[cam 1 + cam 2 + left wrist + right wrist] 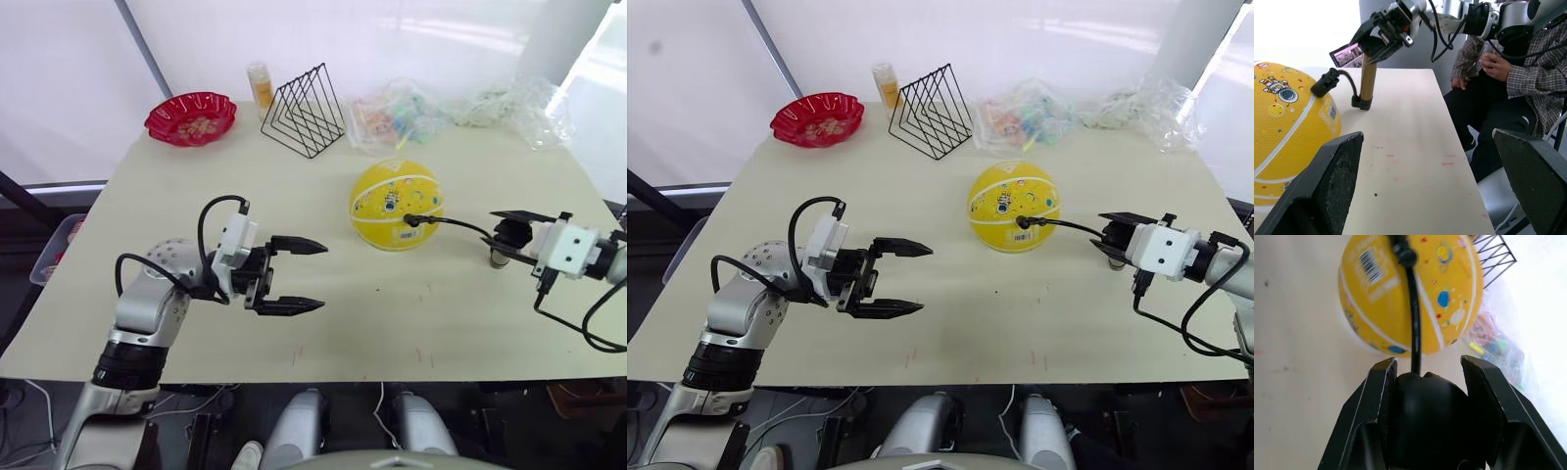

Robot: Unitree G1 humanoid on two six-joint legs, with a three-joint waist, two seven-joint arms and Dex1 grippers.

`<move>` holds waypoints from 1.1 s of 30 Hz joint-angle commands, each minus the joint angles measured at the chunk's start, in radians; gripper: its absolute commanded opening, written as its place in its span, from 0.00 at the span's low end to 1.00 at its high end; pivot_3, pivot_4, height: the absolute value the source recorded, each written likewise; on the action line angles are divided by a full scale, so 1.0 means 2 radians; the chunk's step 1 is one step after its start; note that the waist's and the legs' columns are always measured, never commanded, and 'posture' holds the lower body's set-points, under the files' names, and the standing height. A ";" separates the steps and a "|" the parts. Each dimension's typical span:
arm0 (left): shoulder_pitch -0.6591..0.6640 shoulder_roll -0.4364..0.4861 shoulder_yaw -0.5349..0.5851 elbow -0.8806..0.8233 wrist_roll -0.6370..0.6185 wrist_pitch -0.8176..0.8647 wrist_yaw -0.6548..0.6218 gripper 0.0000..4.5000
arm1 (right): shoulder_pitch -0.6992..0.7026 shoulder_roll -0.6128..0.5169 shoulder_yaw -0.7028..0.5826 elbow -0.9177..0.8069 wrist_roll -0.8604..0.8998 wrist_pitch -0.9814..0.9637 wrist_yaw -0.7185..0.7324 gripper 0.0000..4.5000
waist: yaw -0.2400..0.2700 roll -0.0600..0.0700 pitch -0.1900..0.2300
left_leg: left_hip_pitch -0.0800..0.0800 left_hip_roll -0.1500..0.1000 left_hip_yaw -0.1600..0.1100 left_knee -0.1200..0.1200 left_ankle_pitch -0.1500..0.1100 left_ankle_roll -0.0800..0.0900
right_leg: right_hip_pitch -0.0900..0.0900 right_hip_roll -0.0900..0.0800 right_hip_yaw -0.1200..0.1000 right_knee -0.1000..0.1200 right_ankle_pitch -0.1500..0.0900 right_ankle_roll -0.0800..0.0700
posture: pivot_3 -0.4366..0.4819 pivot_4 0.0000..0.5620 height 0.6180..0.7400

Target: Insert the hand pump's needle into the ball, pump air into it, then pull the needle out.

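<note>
The yellow ball (396,204) rests on the table right of centre. A black fitting (410,220) sits against its near-right side; the needle itself is hidden in the ball. From the fitting a thin black hose (460,225) runs to the hand pump (1368,78), which stands upright on the table. My right gripper (507,235) is shut on the pump's black top end, right of the ball. In the right wrist view its fingers (1376,396) flank the pump's black end. My left gripper (299,276) hovers open and empty, a hand's width left of the ball.
A red bowl (191,117), a small bottle (260,86), a black wire rack (306,110) and clear plastic bags (402,113) line the table's far side. A seated person (1508,73) is beyond the table's near edge.
</note>
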 commanded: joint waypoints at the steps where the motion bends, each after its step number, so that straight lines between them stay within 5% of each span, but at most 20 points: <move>1: -0.004 0.005 0.009 -0.022 -0.012 0.003 0.006 1.00 | -0.021 -0.018 0.012 0.032 -0.057 -0.091 -0.031 0.35 | 0.000 0.000 0.000 | 0.000 0.000 0.000 0.000 0.000 0.000 | 0.000 0.000 0.000 0.000 0.000 0.000 | 0.48 0.27 0.97; 15: -0.010 -0.001 0.005 -0.016 -0.009 0.002 0.016 1.00 | -0.015 -0.019 0.081 0.087 -0.166 -0.218 -0.126 0.35 | -0.001 0.000 0.000 | 0.000 0.000 0.001 0.000 0.001 -0.002 | -0.001 0.001 0.002 0.001 0.000 0.000 | 0.48 0.27 0.97; 22: -0.008 -0.001 0.007 -0.010 -0.006 0.000 0.021 1.00 | 0.022 -0.038 0.078 0.068 -0.119 -0.198 -0.122 1.00 | 0.000 0.000 0.000 | 0.000 0.000 0.001 0.000 0.001 -0.002 | -0.001 0.001 0.002 0.001 0.000 0.000 | 0.48 0.27 0.97; 28: -0.002 0.001 0.009 -0.004 0.002 -0.008 0.022 1.00 | 0.073 -0.047 0.047 0.019 -0.064 -0.191 -0.136 1.00 | -0.002 0.000 0.000 | 0.000 0.000 0.001 0.000 0.001 -0.002 | -0.001 0.001 0.002 0.002 0.000 0.000 | 0.48 0.27 0.97; 33: -0.019 -0.010 0.012 0.013 0.006 -0.013 0.041 1.00 | 0.162 -0.030 0.006 -0.065 0.077 -0.102 -0.131 1.00 | 0.002 0.000 0.000 | 0.000 0.001 0.000 0.000 0.001 -0.001 | -0.001 0.001 0.002 0.002 0.000 0.000 | 0.48 0.27 0.97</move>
